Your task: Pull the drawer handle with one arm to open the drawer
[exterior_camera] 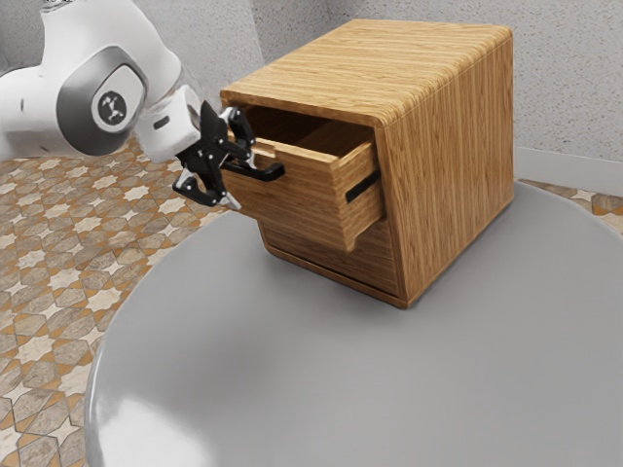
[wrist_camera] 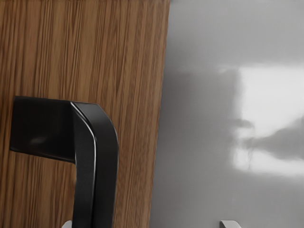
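On a round grey table (exterior_camera: 341,389), a wooden cabinet (exterior_camera: 438,146), well back from the near rim; upper drawer (exterior_camera: 302,190) partly out of the cabinet, its inside in shadow, 1 dark slot (exterior_camera: 362,185) along its side; below it, a lower wooden front (exterior_camera: 321,255), level with the cabinet's face; from the exterior view's upper left, a white arm (exterior_camera: 97,97) ending in the black gripper (exterior_camera: 237,162) at the drawer's black handle (exterior_camera: 265,172); 2 fingers set wide, 1 above the bar, 1 below, handle between them; patterned tile floor (exterior_camera: 58,243) around the table; grey wall (exterior_camera: 574,68) behind.
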